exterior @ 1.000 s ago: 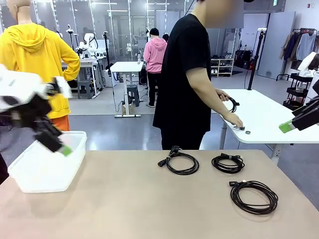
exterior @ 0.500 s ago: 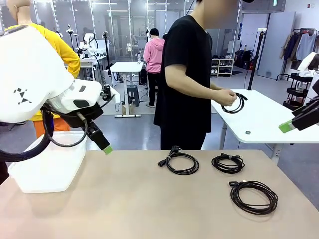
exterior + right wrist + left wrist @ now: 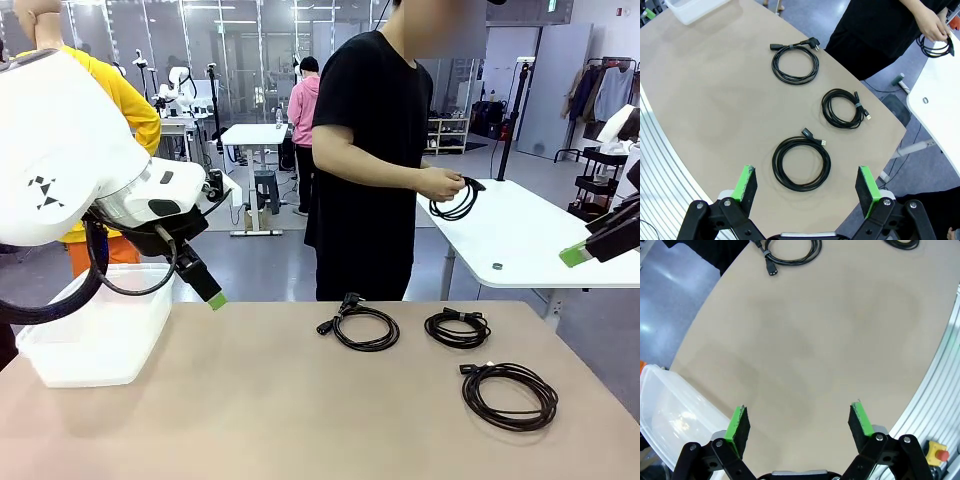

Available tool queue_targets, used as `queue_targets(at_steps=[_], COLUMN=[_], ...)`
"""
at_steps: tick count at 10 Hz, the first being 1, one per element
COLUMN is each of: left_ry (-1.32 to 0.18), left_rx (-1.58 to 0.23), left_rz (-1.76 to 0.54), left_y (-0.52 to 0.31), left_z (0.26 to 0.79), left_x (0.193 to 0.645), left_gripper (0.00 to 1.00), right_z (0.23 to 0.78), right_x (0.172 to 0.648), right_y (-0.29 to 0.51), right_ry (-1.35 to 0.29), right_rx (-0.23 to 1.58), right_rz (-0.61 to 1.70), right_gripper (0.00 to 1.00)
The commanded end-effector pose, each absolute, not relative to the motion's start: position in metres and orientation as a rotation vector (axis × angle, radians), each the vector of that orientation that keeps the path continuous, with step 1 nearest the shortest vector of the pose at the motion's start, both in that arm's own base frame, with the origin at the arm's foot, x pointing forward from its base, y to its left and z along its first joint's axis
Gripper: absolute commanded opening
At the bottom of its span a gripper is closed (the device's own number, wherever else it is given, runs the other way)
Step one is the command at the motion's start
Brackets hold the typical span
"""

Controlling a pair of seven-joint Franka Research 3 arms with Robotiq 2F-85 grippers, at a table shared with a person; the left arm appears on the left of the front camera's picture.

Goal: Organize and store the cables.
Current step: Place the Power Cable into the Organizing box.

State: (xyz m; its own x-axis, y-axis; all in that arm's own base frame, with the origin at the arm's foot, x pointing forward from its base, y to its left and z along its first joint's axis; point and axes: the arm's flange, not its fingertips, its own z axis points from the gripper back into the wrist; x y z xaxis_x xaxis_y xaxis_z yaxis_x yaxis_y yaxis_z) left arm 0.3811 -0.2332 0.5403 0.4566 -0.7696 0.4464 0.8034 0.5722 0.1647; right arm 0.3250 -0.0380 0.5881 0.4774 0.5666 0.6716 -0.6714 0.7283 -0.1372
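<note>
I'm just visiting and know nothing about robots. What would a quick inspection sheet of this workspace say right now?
Surface: tan table, bare apart from the cords and tub.
Job's things: three coiled black cords lie apart: plug cord, middle cord, large cord; a fourth cord is in the person's hands; white tub at the table's left end.
Clutter: nothing seen.
Grippers: left gripper open over bare table beside the tub; right gripper open above the large cord; both hold nothing.
Cables: black hose loops under the left arm.
Surroundings: white side table beside the person.
</note>
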Motion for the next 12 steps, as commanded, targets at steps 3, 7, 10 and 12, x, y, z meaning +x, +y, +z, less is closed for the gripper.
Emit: queue_targets(at_steps=[3, 7, 10, 12], left_ry=[-0.457, -0.402, -0.354, -0.332], left_rx=[-0.061, 0.058, 0.076, 0.069], left_rz=[-0.87, -0.759, -0.668, -0.602], left_y=[-0.286, -0.387, -0.449, -0.479], left_z=[0.535, 0.524, 0.505, 0.482], left_x=[0.428, 0.521, 0.589, 0.629], left_gripper=[1.0, 1.0, 1.0, 1.0], right_z=[0.589, 0.589, 0.589, 0.589], right_x=[0.326, 0.326, 0.326, 0.326], right_y=[-0.039, -0.039, -0.039, -0.039], right_ry=[-0.762, -0.762, -0.762, -0.762], right_rx=[0.157, 0.157, 0.157, 0.157], right_rz=[0.762, 0.762, 0.762, 0.762], right_gripper=[1.0, 1.0, 1.0, 1.0])
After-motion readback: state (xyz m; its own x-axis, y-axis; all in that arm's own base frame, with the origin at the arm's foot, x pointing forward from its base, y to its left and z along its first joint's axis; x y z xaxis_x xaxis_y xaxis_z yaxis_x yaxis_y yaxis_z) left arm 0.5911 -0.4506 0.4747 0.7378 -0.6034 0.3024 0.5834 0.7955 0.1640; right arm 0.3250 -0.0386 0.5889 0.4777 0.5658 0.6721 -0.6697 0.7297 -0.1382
